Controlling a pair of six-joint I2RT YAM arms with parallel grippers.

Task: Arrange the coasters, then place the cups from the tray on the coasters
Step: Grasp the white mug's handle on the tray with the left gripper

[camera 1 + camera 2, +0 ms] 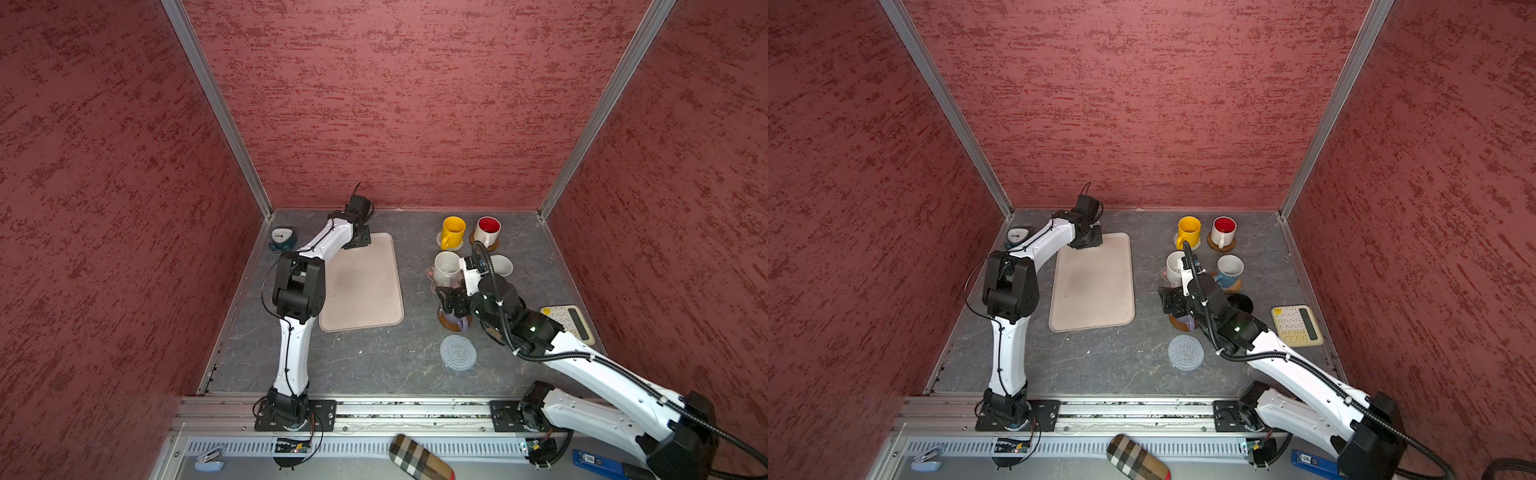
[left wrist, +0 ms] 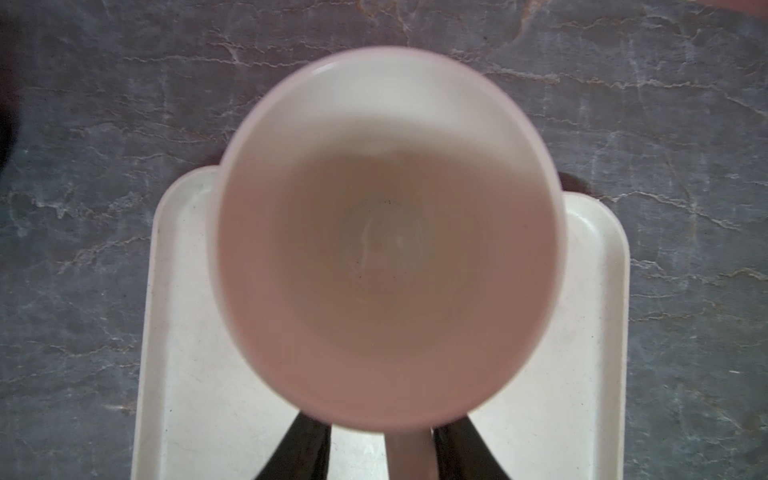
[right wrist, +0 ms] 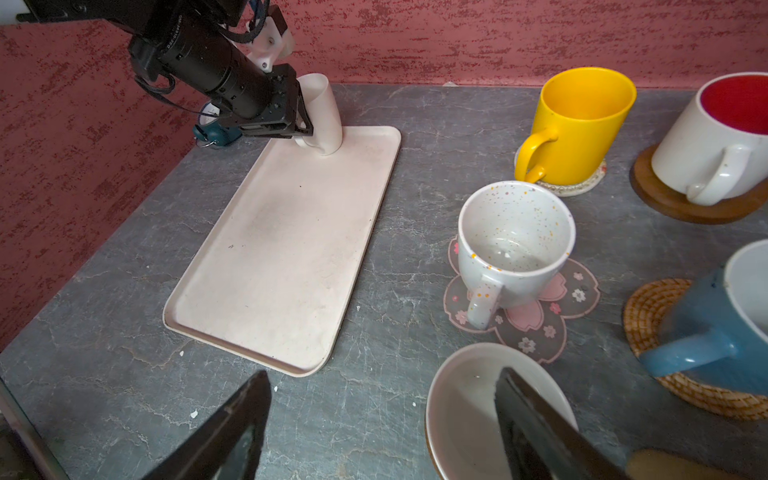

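Right wrist view: showed the last cup [image 3: 322, 116] upright on the tray's [image 3: 270, 257] far corner.
Left hand [image 2: 384, 428]: straddled the handle [image 2: 409, 457], a gap on one side, not yet pinching.
Feel: judged rigid, glazed, slick, breakable, moderately heavy.
Hold: seemed best on the handle, close to the body, kept level.
Right hand [image 3: 382, 374]: hung spread, gripping nothing.
Bare coaster [image 1: 458, 352]: lay on the tabletop [image 1: 374, 361], well apart.

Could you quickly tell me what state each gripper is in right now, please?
Left gripper: jaws around the white mug's handle; a firm grip cannot be told.
Right gripper: open, holding nothing, over the lavender mug.
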